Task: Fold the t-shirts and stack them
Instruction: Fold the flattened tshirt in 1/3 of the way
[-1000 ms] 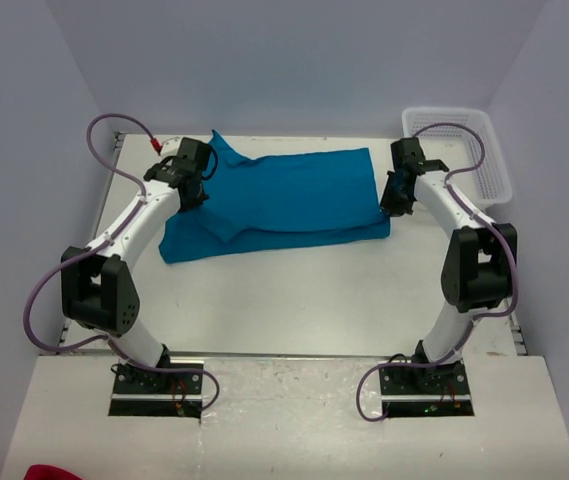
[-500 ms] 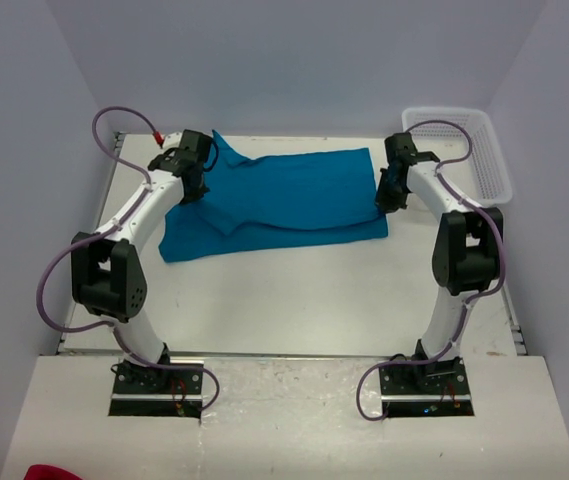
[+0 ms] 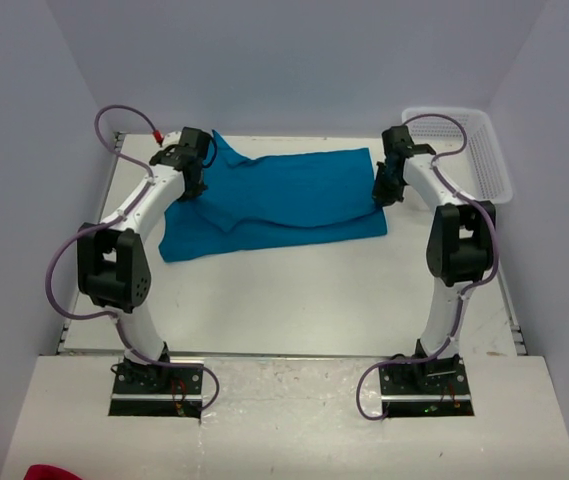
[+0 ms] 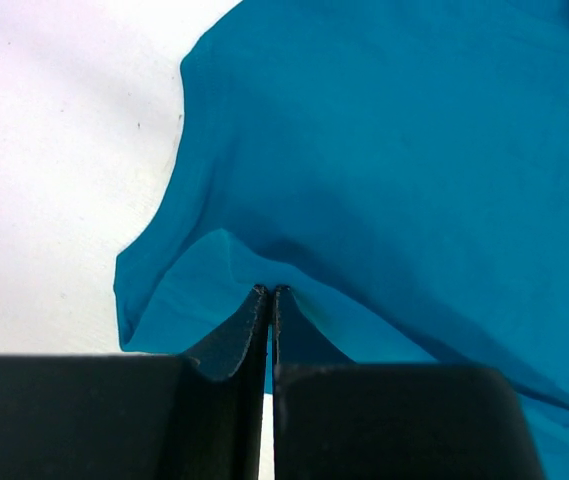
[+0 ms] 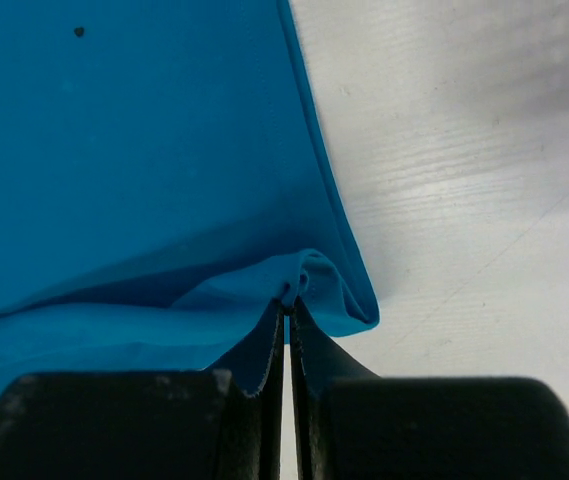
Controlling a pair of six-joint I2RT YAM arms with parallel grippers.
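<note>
T-shirt (image 3: 294,190): teal cloth, matt, soft, creased, no sheen; fine even knit in wrist views. Table (image 3: 314,290): white, smooth, mostly matt, w/ faint streaks and a few dark specks. Basket (image 3: 489,160): white plastic, perforated mesh walls, slight gloss. Left arm (image 3: 149,200) & right arm (image 3: 434,185): white shells smooth, semi-gloss; joints black, matt. Left gripper (image 4: 270,292), right gripper (image 5: 288,305): black, matt, prob plastic, tip edges a bit rough.

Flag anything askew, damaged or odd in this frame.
The t-shirt lies crooked and half folded, its ends pinched by the shut left fingers and right fingers. A dark speck marks the cloth in the right wrist view: stain or hole, cannot tell. A red thing shows at the near left, off the table.
</note>
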